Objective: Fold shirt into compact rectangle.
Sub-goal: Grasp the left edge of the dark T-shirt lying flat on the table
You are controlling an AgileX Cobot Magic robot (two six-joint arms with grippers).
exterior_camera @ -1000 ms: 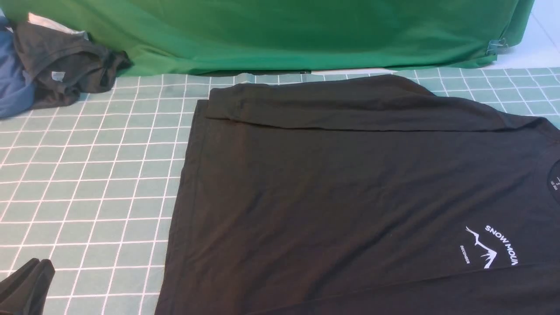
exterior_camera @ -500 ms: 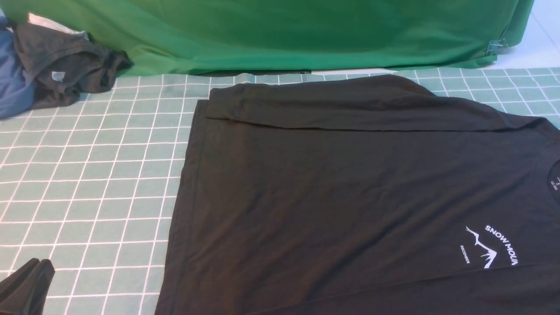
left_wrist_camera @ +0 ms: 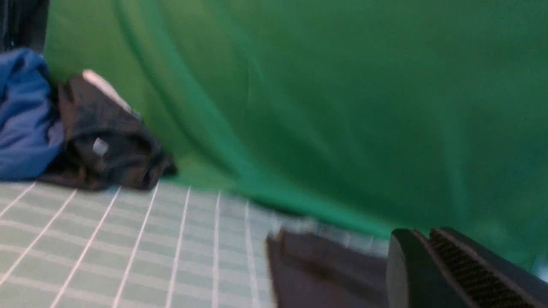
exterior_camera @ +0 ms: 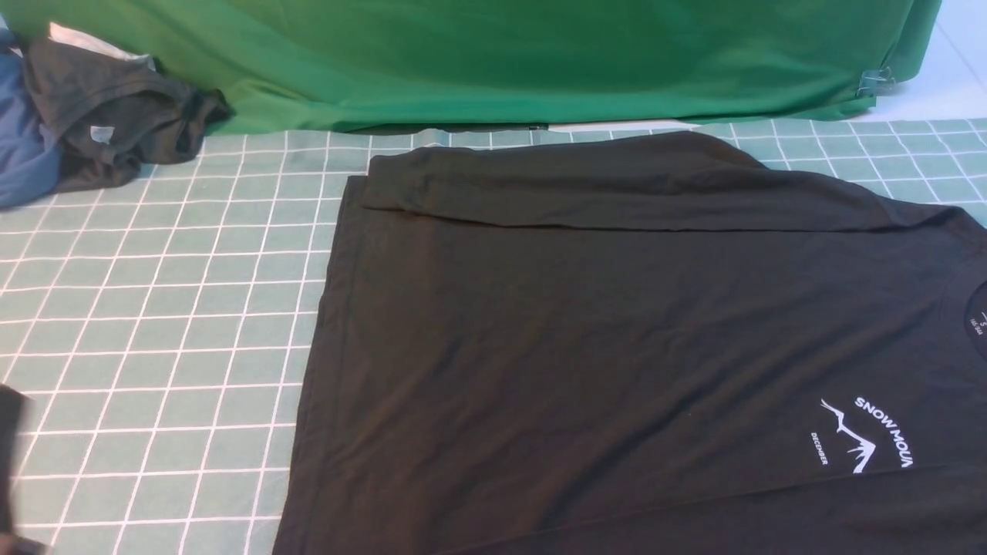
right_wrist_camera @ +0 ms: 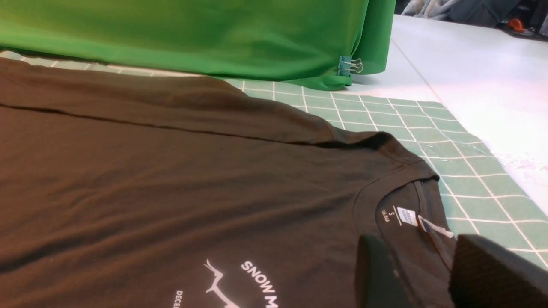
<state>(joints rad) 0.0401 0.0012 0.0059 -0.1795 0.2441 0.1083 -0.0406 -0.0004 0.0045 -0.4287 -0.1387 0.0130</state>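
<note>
Here, our left end effector [left_wrist_camera: 421, 250] has its jaws pressed together on nothing and hangs over the gridded bench [exterior_camera: 154, 324], near the hem end of the shirt [exterior_camera: 617, 347]; the wrist picture is too blurred for us to place it more closely. Our right end effector [right_wrist_camera: 428, 278] stands partly open and empty just above the neck opening, whose white size print shows past its fingers [right_wrist_camera: 379, 273]. The black shirt lies flat and sideways on the bench, hem to our left and collar to our right, which we judge gives each arm its own end to lift. Its far side is already turned in as a folded band [exterior_camera: 617, 189], and the near side is folded in too. Well apart, against the green cloth [exterior_camera: 501, 54], sit a brownish-grey garment [exterior_camera: 116, 108] and a blue garment [exterior_camera: 23, 154], out of the way
</note>
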